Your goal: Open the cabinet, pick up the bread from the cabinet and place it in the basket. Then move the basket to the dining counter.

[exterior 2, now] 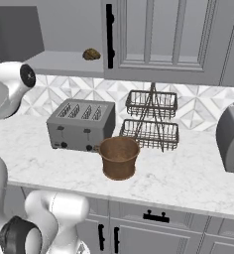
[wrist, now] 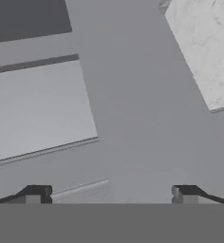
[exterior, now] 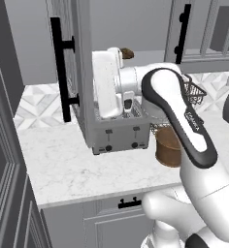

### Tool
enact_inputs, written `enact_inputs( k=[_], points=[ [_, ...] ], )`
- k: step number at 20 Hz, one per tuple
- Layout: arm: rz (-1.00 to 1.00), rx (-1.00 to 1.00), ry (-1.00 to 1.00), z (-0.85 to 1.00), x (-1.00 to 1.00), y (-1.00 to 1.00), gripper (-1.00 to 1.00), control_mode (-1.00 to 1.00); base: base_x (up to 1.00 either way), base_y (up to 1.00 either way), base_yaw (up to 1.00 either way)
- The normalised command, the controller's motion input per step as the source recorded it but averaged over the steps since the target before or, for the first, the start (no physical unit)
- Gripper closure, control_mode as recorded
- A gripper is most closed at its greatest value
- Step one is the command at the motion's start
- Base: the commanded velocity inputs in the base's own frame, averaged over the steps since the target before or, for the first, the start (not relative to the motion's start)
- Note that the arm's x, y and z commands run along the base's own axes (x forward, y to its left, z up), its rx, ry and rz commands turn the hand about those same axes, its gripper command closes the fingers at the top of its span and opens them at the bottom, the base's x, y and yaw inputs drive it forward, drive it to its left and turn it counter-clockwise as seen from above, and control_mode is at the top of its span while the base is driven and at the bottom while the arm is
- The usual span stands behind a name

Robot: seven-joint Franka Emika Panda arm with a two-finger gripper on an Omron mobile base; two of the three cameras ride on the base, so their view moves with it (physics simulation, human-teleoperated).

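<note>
tool: jaws spread wide, empty | bread: on open cabinet shelf, left of black handle | basket: upright on desk, just before toaster

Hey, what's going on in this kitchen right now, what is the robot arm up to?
The white arm is working at the grey wall cabinet, whose door already stands swung open. The bread sits on the open shelf, not yet picked up. The gripper has its jaws wide apart and holds nothing. Down on the marble worktop, the brown basket waits empty in front of the toaster, beside the black wire rack.
</note>
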Motion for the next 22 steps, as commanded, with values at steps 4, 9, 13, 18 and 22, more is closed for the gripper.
enact_inputs(
  k=[4, 9, 13, 18, 22],
  points=[
    [-0.10, 0.00, -0.12, -0.02, 0.08, 1.00, -1.00, -1.00, 0.00, 0.00, 0.00],
    [-0.06, -0.10, -0.16, -0.01, 0.18, 0.01, -1.00, -1.00, 0.00, 0.00, 0.00],
    [-0.01, -0.15, -0.15, 0.00, 0.00, -0.98, -1.00, -1.00, 0.00, 0.00, 0.00],
    [0.00, -0.12, -0.14, 0.00, -0.06, -1.00, -1.00, -1.00, 0.00, 0.00, 0.00],
    [0.00, -0.14, -0.16, 0.00, -0.26, -1.00, -1.00, -1.00, 0.00, 0.00, 0.00]
  ],
)
